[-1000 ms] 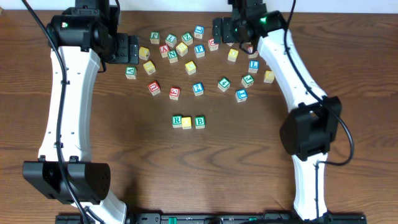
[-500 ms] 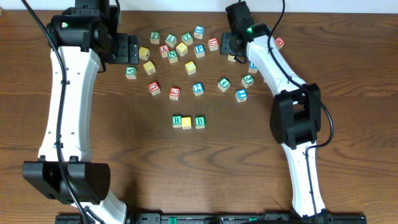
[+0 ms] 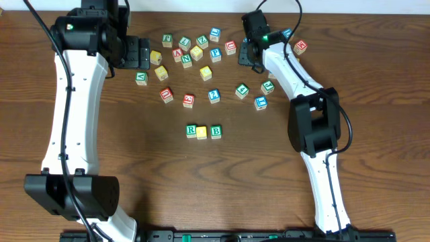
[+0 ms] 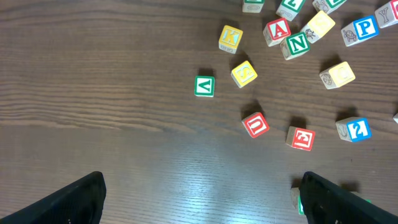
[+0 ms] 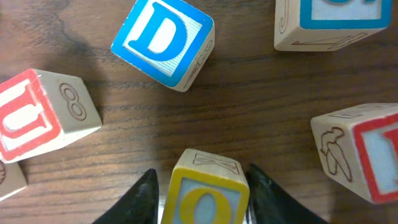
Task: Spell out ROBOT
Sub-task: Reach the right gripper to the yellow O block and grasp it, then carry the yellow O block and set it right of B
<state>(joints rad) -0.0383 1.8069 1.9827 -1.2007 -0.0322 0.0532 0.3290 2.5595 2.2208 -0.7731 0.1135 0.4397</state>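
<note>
— Where the right gripper (image 5: 202, 175) stands, what's listed?
— One yellow O cube (image 5: 205, 194), between both closing fingers, lower half cut off; not made out overhead.
— Row on the tabletop (image 3: 134, 168)?
— R cube (image 3: 191, 130), yellow cube (image 3: 201, 132), touching; B cube (image 3: 216, 131) a small gap apart. Yellow's letter illegible.
— Left gripper (image 4: 199, 194)?
— Spread wide, empty; fingertips only in frame.

Yel.-framed O cube (image 5: 205, 190), blue D cube (image 5: 163, 42), red cube (image 5: 37, 118), prob. U
</note>
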